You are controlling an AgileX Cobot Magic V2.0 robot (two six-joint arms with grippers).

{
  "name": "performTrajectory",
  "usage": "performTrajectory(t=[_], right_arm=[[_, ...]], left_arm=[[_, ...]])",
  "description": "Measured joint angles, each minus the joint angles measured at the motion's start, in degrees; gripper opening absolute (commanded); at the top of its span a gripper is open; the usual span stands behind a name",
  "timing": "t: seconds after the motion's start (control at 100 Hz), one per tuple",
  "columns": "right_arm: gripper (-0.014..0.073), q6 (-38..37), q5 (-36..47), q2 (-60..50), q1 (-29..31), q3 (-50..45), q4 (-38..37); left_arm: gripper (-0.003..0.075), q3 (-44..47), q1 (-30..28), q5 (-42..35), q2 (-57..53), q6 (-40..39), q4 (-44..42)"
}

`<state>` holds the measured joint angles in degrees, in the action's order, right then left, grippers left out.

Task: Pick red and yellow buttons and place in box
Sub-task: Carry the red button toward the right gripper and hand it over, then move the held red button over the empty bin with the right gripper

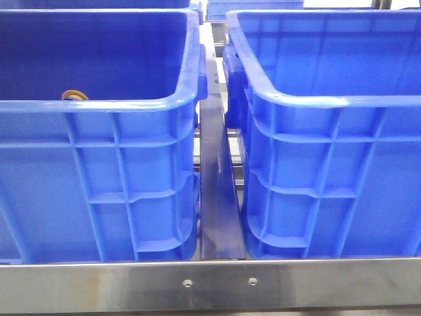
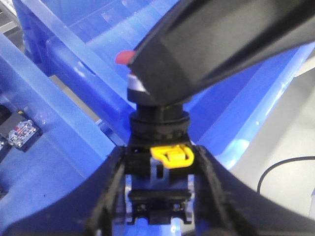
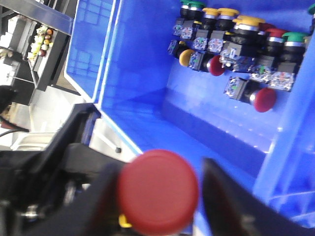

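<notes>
My left gripper (image 2: 160,196) is shut on the black body of a red button (image 2: 158,128) with a yellow clip; its red cap (image 2: 123,56) points away. My right gripper (image 3: 160,196) straddles the same red cap (image 3: 157,191). One finger (image 3: 98,196) touches the cap and a thin gap shows beside the other. Its black finger (image 2: 221,44) covers the cap in the left wrist view. Two blue crates stand side by side, left (image 1: 99,171) and right (image 1: 329,164). A yellow-orange ring button (image 1: 74,95) lies in the left crate. Neither gripper shows in the front view.
A blue crate (image 3: 138,59) below my right gripper holds a pile of several red, yellow and green buttons (image 3: 236,44). Loose switch blocks (image 2: 19,130) lie in a crate beside my left gripper. A metal bar (image 1: 217,191) runs between the crates, behind a steel front rail (image 1: 210,283).
</notes>
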<state>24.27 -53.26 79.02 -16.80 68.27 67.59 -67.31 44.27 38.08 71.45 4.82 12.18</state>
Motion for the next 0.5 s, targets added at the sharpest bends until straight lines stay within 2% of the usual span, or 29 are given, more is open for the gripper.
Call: performTrajectory(t=[0.07,0.14,0.24,0.33,0.37,0.5], right_arm=[[0.0241,0.0,-0.04,0.0,0.0,0.0,0.13],[0.0241,0.0,-0.04,0.0,0.0,0.0,0.13],[0.0241,0.0,-0.04,0.0,0.0,0.0,0.13],[0.0241,0.54,-0.13,0.0,0.27,0.0,0.13],[0.0241,1.51,-0.26,0.0,0.84,0.0,0.13],[0.0241,4.89,-0.28,-0.25,4.6,0.0,0.13]], left_arm=[[0.0116,0.03,0.0,0.0,0.0,0.0,-0.11],[0.0198,0.03,0.0,0.0,0.0,0.0,-0.19],[0.0393,0.03,0.0,-0.12,0.0,0.0,-0.19],[0.0522,0.03,0.0,-0.64,0.0,0.0,-0.32],[0.054,0.03,0.0,-0.79,0.0,0.0,-0.32],[0.0524,0.03,0.0,-1.15,0.0,0.0,-0.44]])
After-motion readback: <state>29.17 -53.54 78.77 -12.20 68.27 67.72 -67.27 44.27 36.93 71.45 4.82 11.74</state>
